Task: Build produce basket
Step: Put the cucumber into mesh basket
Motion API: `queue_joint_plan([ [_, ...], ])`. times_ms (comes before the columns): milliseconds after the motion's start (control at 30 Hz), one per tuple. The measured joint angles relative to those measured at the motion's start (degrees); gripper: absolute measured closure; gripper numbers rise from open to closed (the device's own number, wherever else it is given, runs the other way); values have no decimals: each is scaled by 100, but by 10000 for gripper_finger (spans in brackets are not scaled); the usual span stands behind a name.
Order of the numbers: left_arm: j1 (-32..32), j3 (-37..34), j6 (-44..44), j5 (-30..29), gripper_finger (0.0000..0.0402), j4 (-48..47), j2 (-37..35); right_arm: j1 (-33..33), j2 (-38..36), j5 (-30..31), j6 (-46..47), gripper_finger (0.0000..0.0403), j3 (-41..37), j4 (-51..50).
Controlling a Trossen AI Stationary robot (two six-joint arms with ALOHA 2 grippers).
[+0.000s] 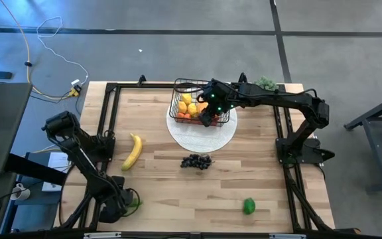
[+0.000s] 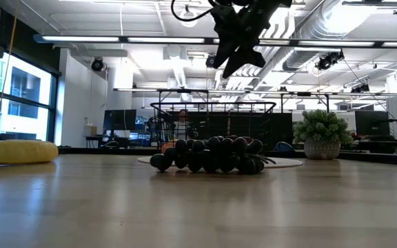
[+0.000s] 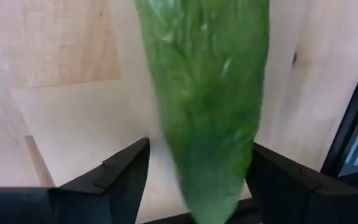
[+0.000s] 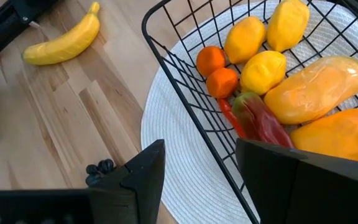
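A robotics lab set in an open-plan industrial office is shown. A wooden bench (image 1: pixel 197 179) is framed by black metal rails, and two dark robot arms are mounted at its sides. Polished grey concrete floor (image 1: pixel 178 53) is seen around it, crossed by loose yellow and white cables (image 1: pixel 52 60). In the low view, exposed silver ducts (image 2: pixel 309 27) and long strip lights (image 2: pixel 116 39) are seen overhead, with rows of dark monitors (image 2: pixel 123 120) on desks behind and tall windows (image 2: pixel 19 96) at one side. A potted green plant (image 2: pixel 321 134) is placed at the bench's far edge.
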Motion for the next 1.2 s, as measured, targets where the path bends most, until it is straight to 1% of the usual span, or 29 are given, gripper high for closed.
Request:
queue_joint_plan([
  [100,0,2,-25,2,174,-2,28,0,0,0,0,224,0,-42],
  [167,1,1,-53,-18,193,-12,29,0,0,0,0,224,0,-46],
  [400,73,-9,-167,-25,294,74,-79,59,0,-210,2,224,0,-48],
  [433,104,-9,-167,-32,299,84,-100,90,0,-218,1,224,0,-48],
  [600,389,-9,-221,-157,300,192,-291,301,0,-334,17,224,0,-64],
  [900,1071,-9,-328,-1073,300,176,-1158,795,0,-380,111,224,0,-232],
  [1067,1524,-9,-54,-1451,298,128,-1660,999,-44,-398,109,224,0,-155],
  [1200,1950,-6,299,-1751,299,129,-2003,1067,-220,-396,128,224,0,20],
])
